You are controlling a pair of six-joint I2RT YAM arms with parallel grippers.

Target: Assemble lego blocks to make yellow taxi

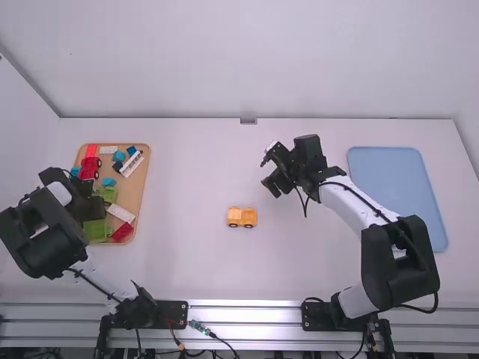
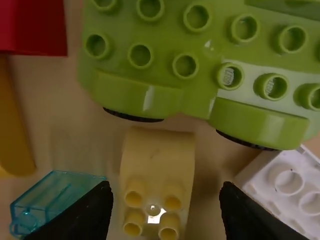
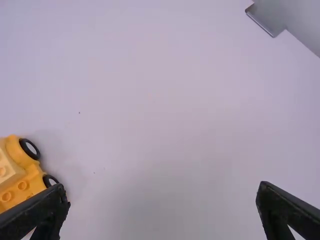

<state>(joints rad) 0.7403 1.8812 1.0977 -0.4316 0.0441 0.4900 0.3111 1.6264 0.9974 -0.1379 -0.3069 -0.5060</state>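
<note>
Fetching another block for the yellow taxi looks like the step in hand, judging by the left hand (image 2: 166, 189) over the wooden tray (image 1: 140, 191). Its fingers stand well parted, one on each side of a pale yellow curved block (image 2: 157, 160) with four studs, and grip nothing. Neither finger brushes the block. Next it would need to settle squarely around the block, close and lift, minding the green wheeled base (image 2: 150, 95) just beside it; the translucent blue brick (image 2: 55, 200) near one finger could get pinched or nudged too.

The taxi's yellow wheeled base (image 1: 242, 217), with a paler block on top, sits on the white surface (image 1: 187, 262) between the two arms. Well to the right of the tray, the right hand (image 3: 164, 190) is spread wide and empty above the surface, with the base off to one side.
</note>
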